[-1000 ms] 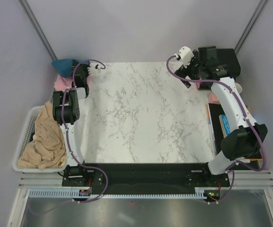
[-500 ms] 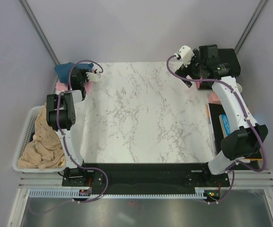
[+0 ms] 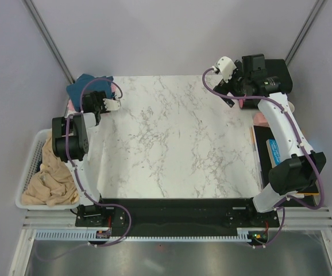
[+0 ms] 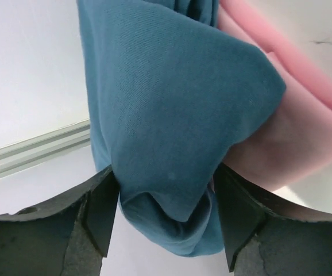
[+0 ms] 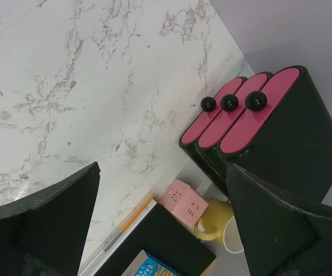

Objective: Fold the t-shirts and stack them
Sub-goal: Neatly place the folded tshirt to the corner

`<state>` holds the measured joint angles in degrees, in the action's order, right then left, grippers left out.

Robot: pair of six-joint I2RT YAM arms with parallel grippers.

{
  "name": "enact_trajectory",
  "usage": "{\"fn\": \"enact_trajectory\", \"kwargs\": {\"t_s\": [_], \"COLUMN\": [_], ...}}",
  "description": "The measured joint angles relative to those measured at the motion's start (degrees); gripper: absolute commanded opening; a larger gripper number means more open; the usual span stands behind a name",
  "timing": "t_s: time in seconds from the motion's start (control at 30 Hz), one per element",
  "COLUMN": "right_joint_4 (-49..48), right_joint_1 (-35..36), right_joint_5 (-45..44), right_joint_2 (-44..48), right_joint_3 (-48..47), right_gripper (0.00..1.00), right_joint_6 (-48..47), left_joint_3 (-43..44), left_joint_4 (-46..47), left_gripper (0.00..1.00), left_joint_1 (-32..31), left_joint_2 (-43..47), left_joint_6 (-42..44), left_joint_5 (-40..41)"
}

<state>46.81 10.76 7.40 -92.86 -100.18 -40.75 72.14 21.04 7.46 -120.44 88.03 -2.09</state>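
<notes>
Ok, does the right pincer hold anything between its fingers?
No, the right pincer stands wide open, and it holds nothing between its fingers.

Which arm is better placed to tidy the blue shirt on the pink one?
Left. The left claw straddles the blue shirt atop the pink shirt; the right claw hangs open across the table.

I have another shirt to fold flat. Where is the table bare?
The marble table is bare across its middle, from the teal shirt and pink shirt in the far left corner over to the black case, mug and book along the right edge. That corner and edge are crowded; the basket holds beige cloth.
</notes>
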Motion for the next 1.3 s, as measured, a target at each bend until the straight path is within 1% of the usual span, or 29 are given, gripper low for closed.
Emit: {"fn": "enact_trajectory", "kwargs": {"t_s": [0.07,0.23,0.3,0.4,0.57,0.67,0.77,0.8,0.83,0.9,0.97,1.07,1.17,1.3], "right_joint_4": [0.15,0.74,0.96,1.44,2.27,2.6,2.6,2.6,2.6,2.6,2.6,2.58,2.58,2.58], "right_joint_1": [0.17,0.66,0.96,1.44,1.88,1.9,1.88,1.88,1.9,1.92,2.03,2.27,2.47,2.62], "right_joint_5": [-0.17,-0.35,-0.39,-0.37,-0.37,-0.35,-0.33,-0.31,-0.24,-0.11,-0.11,0.04,0.07,0.02], "right_joint_2": [0.0,0.0,0.0,0.0,0.0,0.0,0.0,0.0,0.0,0.0,0.0,-0.11,-0.55,-1.09], "right_joint_3": [-0.04,-0.04,-0.04,-0.04,-0.09,-0.11,-0.11,-0.11,-0.11,-0.11,-0.15,-0.2,-0.46,-0.52], "right_gripper": [0.98,0.98,0.98,0.98,0.98,0.98,0.98,0.98,0.98,0.98,0.97,0.98,0.98,0.98], "right_joint_6": [0.0,-0.02,-0.17,-0.66,-1.33,-1.51,-1.49,-1.49,-1.49,-1.46,-1.46,-1.46,-1.46,-1.51], "left_joint_3": [-0.22,-0.33,-0.42,-1.11,-3.69,-4.07,-4.13,-4.26,-4.33,-4.28,-3.74,-1.2,1.84,5.77], "left_joint_4": [-0.81,-3.19,-5.9,-10.51,-17.99,-19.69,-17.73,-15.78,-14.12,-9.11,-4.92,-1.11,0.48,1.84], "left_gripper": [0.81,0.81,0.82,0.82,0.82,0.81,0.72,0.54,0.41,0.02,0.02,0.02,0.02,0.02], "left_joint_1": [0.07,0.09,0.09,0.13,0.15,0.15,0.17,0.17,0.17,0.17,0.17,0.13,0.07,-0.2], "left_joint_2": [0.2,1.57,3.61,8.33,18.95,23.69,25.68,25.55,25.07,22.53,18.71,11.63,6.16,1.92], "left_joint_6": [-0.04,-1.09,-2.05,-3.3,-6.51,-9.9,-13.73,-14.99,-15.91,-18.1,-19.63,-20.02,-20.15,-20.02], "left_joint_5": [-0.33,-1.27,-1.99,-4.0,-7.37,-8.15,-7.23,-6.47,-5.35,-2.14,0.9,4.66,6.73,7.82]}}
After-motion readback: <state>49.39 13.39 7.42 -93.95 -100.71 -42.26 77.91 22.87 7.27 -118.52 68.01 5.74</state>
